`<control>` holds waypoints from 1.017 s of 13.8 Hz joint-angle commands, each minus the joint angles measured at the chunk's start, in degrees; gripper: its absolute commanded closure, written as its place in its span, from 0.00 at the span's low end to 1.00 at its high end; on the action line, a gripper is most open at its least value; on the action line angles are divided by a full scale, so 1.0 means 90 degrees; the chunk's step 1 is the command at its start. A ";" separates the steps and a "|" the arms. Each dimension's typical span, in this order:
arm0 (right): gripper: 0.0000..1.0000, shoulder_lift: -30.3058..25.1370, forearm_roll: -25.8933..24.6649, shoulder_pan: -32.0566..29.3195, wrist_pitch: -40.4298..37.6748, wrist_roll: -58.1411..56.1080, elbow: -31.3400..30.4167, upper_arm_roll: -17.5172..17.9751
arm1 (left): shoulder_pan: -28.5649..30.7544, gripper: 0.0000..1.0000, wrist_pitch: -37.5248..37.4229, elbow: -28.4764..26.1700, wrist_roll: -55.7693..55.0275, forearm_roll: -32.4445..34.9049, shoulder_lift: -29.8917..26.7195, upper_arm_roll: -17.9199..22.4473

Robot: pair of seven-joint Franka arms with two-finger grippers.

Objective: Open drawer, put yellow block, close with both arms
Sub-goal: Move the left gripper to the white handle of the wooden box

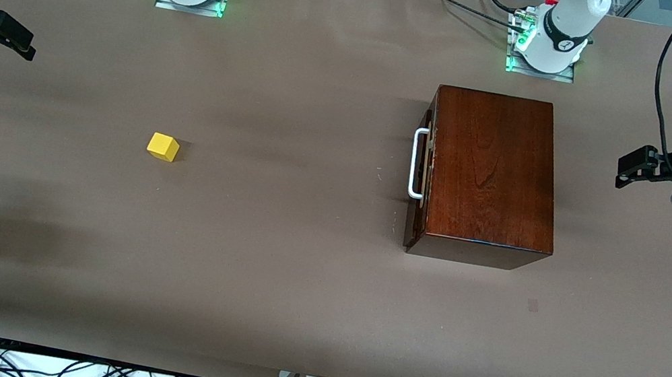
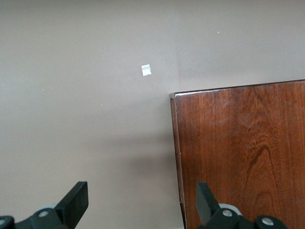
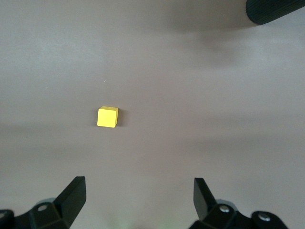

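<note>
Both empty, left end effector and right end effector gape wide.

the box sits on the worktop toward the left arm's end, its drawer shut in it, the handle facing the right arm's end. the block lies on the worktop well apart from it, toward the right arm's end. the left tool hangs beside the box; the right tool hangs over its own end.
</note>
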 commanded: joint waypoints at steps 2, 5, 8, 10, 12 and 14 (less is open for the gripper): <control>0.00 -0.0073 0.0082 -0.0005 -0.0066 0.0069 0.0049 -0.0035 | 0.0001 0.00 -0.0215 0.0195 0.0030 -0.0072 0.0086 -0.0014; 0.00 -0.0063 0.0082 -0.0005 -0.0066 0.0079 0.0049 -0.0035 | 0.0001 0.00 -0.0225 0.0195 0.0010 -0.0082 0.0086 -0.0014; 0.00 -0.0053 0.0082 -0.0005 -0.0066 0.0079 0.0049 -0.0035 | -0.0048 0.00 -0.0293 0.0186 -0.0009 -0.0062 0.0154 -0.0014; 0.00 -0.0063 0.0082 -0.0005 -0.0066 0.0079 0.0049 -0.0035 | -0.0048 0.00 -0.0469 0.0195 -0.0067 -0.0062 0.0194 -0.0024; 0.00 -0.0063 0.0082 -0.0005 -0.0066 0.0098 0.0049 -0.0035 | -0.0096 0.00 -0.0634 0.0244 -0.0058 -0.0072 0.0204 -0.0034; 0.00 -0.0063 0.0082 -0.0005 -0.0066 0.0089 0.0049 -0.0035 | -0.0175 0.00 -0.0850 0.0342 -0.0058 -0.0082 0.0252 -0.0199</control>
